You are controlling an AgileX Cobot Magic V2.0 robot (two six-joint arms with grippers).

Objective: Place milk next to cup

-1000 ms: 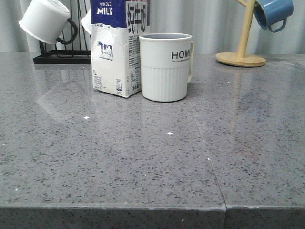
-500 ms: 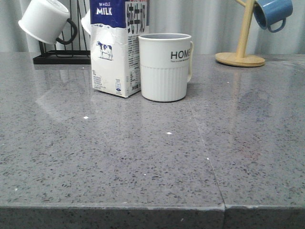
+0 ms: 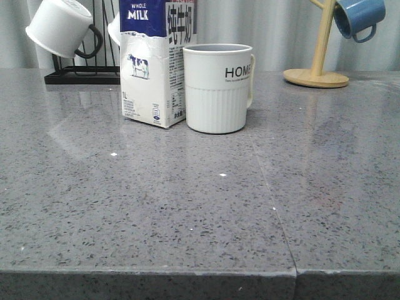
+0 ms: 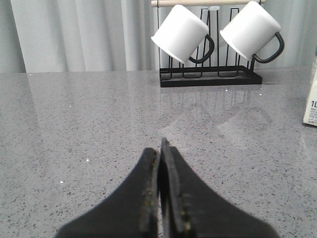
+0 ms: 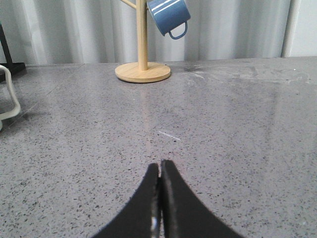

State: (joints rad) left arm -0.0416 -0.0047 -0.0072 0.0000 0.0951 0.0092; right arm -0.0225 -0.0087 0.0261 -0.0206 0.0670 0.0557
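Grey speckled table (image 3: 187, 206), milk (image 3: 153, 62) beside cup (image 3: 217, 87); both end effectors clenched, empty.

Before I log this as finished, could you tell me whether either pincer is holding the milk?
No, the milk stands free beside the cup, both pincers shut on nothing.

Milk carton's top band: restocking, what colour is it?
Dark blue, on the tall white milk carton; clearest in the front view.
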